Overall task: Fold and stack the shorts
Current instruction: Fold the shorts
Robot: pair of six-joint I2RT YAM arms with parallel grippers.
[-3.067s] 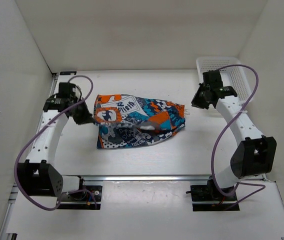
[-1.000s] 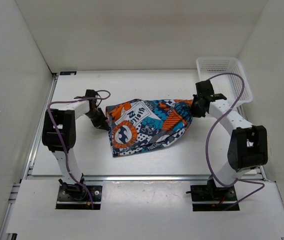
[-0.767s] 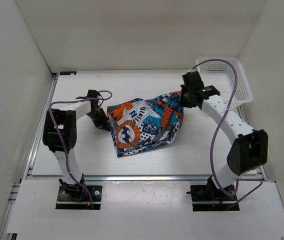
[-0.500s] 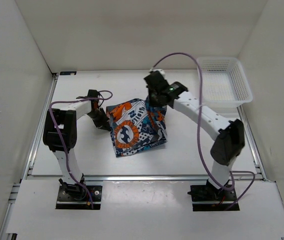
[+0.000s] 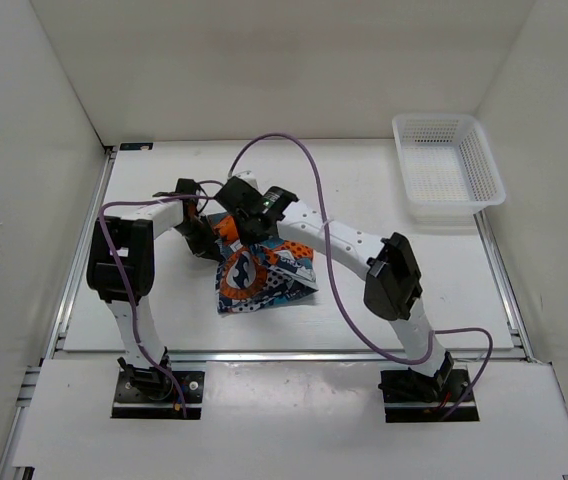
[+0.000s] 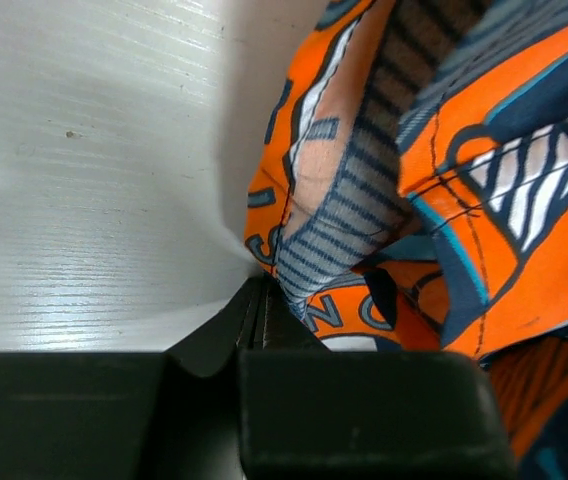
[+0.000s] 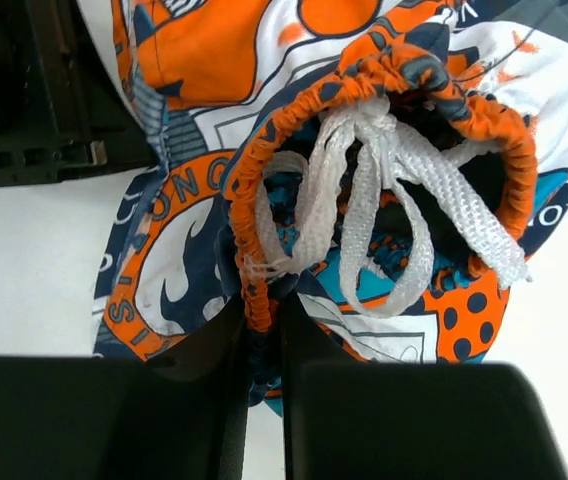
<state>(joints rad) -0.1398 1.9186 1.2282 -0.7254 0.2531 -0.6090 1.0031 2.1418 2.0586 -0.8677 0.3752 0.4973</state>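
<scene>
While my left gripper [image 5: 207, 238] clamps the left edge of the soft comic-print patchwork shorts [image 5: 264, 282], my right gripper [image 5: 248, 228] pinches their orange elastic waistband [image 7: 384, 68].

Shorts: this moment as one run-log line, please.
left claw: shut on shorts edge | right claw: shut on waistband | shorts: partly folded | basket: far right

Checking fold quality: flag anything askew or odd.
The shorts lie as a bunched, lopsided wedge, not a flat fold; the white drawstring hangs loose from the waistband gathered in the right end effector. Nothing looks damaged.
</scene>
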